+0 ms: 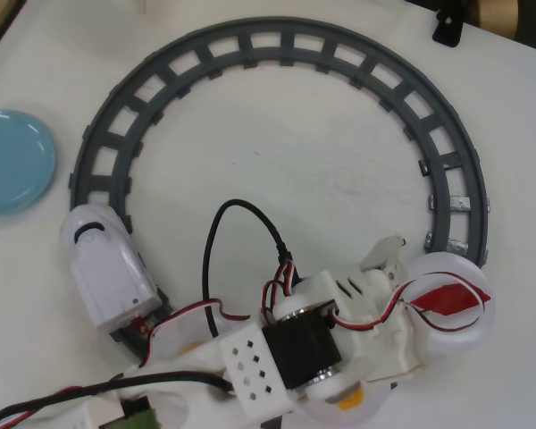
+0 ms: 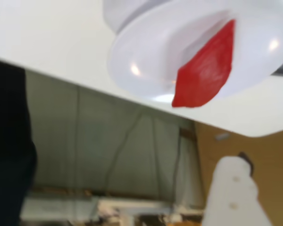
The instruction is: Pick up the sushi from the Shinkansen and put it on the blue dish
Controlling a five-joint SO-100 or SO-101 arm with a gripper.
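The dark-red sushi [image 1: 448,299] lies on a round white plate [image 1: 469,335] of a Shinkansen car at the lower right of the grey track. The Shinkansen's white nose [image 1: 103,268] is at the lower left, and my arm hides its middle cars. My gripper [image 1: 409,295] is open at the plate's left rim, jaws spread, with the sushi just ahead and untouched. The wrist view shows the sushi [image 2: 205,70] on its plate [image 2: 146,52], with one white finger [image 2: 231,193] low on the right. The blue dish [image 1: 9,161] is empty at the far left edge.
The grey circular track [image 1: 295,45] rings the middle of the white table. An orange-yellow piece [image 1: 348,402] peeks out from under my arm on another white plate. Black and red cables [image 1: 219,232] loop over the arm. A black object [image 1: 448,22] stands at the top right.
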